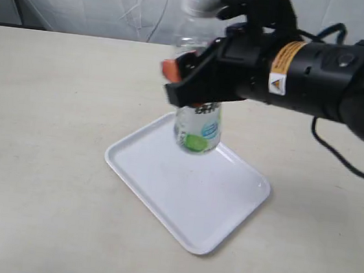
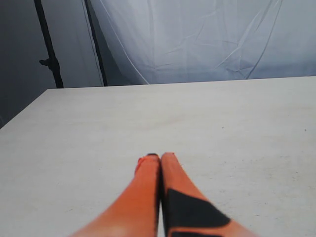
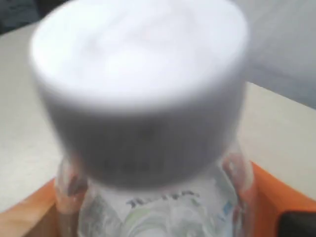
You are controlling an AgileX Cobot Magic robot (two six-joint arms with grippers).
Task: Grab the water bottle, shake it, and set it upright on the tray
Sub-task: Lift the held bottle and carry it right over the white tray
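Note:
The water bottle [image 1: 197,133] hangs upright in the air above the far part of the white tray [image 1: 182,198], its base clear of the tray. Its white cap [image 1: 197,0] is blurred. My right gripper [image 1: 191,79] is shut on the bottle's middle, orange fingers on either side. In the right wrist view the bottle's cap [image 3: 140,84] fills the frame, with the label [image 3: 163,212] below and orange fingers [image 3: 269,197] pressed against the clear body. My left gripper [image 2: 160,157] is shut on nothing above bare table, out of the exterior view.
The tray lies at an angle on a pale tabletop [image 1: 46,129]. A white cloth backdrop [image 1: 98,0] hangs behind the table. A black stand [image 2: 49,47] rises beyond the table's far corner in the left wrist view.

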